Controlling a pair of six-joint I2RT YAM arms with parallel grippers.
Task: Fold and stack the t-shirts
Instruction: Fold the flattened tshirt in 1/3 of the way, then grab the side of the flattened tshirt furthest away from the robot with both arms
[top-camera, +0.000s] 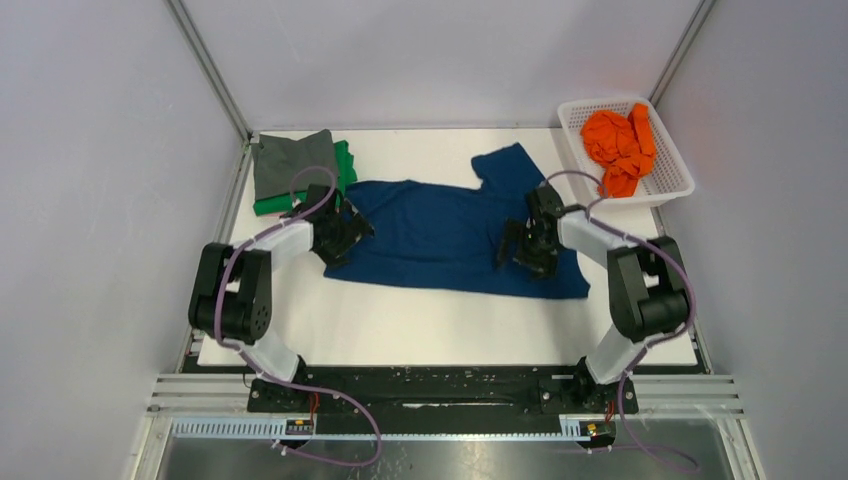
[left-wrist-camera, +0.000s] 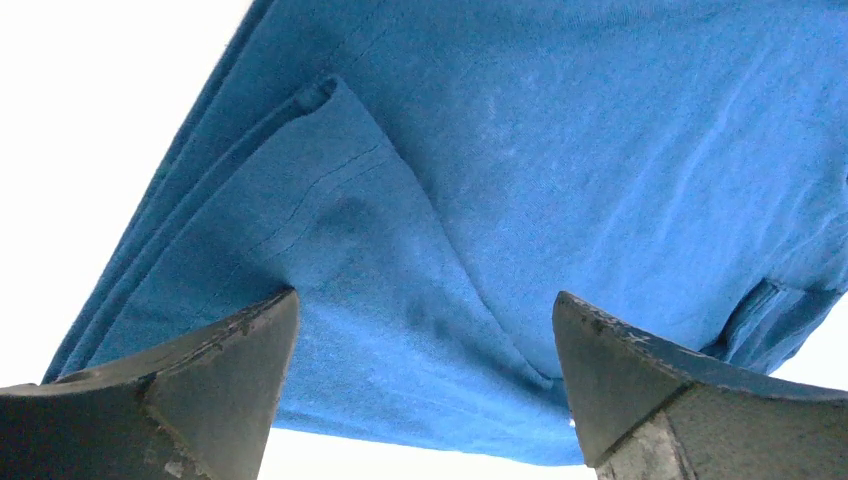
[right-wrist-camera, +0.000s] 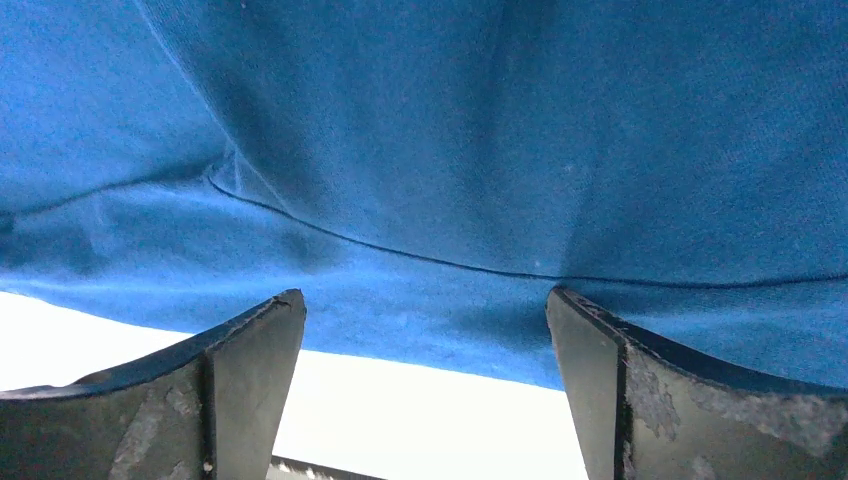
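A dark blue t-shirt (top-camera: 450, 235) lies spread on the white table (top-camera: 430, 320), one sleeve pointing to the back. My left gripper (top-camera: 347, 232) hangs open over its left edge. My right gripper (top-camera: 512, 248) hangs open over its right part. In the left wrist view the jaws of the left gripper (left-wrist-camera: 425, 335) stand wide above a folded-over flap of blue cloth (left-wrist-camera: 560, 150), holding nothing. In the right wrist view the right gripper (right-wrist-camera: 425, 325) is open over the blue hem (right-wrist-camera: 450, 130). A folded grey shirt (top-camera: 288, 163) rests on a green one (top-camera: 346, 160) at the back left.
A white mesh basket (top-camera: 682, 188) at the back right holds a crumpled orange shirt (top-camera: 620, 145). Grey walls close in the table on three sides. Both arm bases stand on the black rail (top-camera: 430, 385) at the near edge.
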